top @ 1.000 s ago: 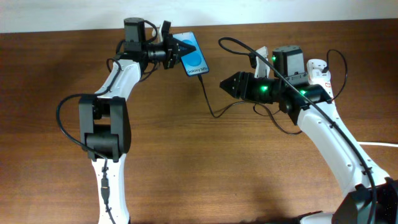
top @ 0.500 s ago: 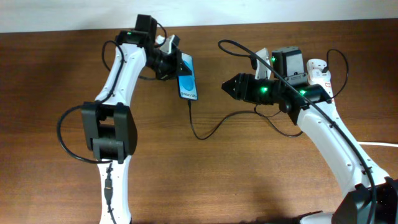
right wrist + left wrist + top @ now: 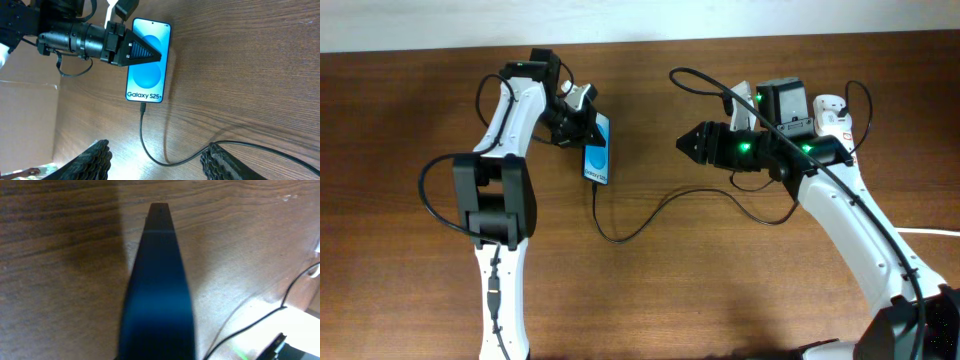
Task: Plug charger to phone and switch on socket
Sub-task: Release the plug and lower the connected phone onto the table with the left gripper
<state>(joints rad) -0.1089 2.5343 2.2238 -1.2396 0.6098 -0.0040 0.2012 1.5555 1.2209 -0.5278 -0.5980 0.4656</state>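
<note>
From above, the left end effector (image 3: 582,122) is in the upper left part of the frame. It pinches the top end of the phone (image 3: 598,160). The phone's blue screen faces up, and its long side runs up and down the frame. The charger (image 3: 620,237) is a thin black cable, and its tip meets the bottom edge of the phone. From there it loops down over the brown tabletop (image 3: 720,300), then climbs off to the right, under the right arm. The right end effector (image 3: 688,143) is to the right of the phone, apart from it, and points toward it. The socket (image 3: 830,105) is white and lies in the upper right, partly hidden behind the right arm. A white cord (image 3: 932,232) shows at the right edge.

In the left wrist view, the phone is a dark blue, blurry wedge in the middle, seen from its edge. A bit of the cable lies at the lower right.

In the right wrist view, a black finger (image 3: 142,51) of the left end effector lies across the top half of the screen. The cable tip sits in the phone's bottom edge. The right end effector's own fingers (image 3: 95,160) are at the bottom, spread wide and holding nothing.
</note>
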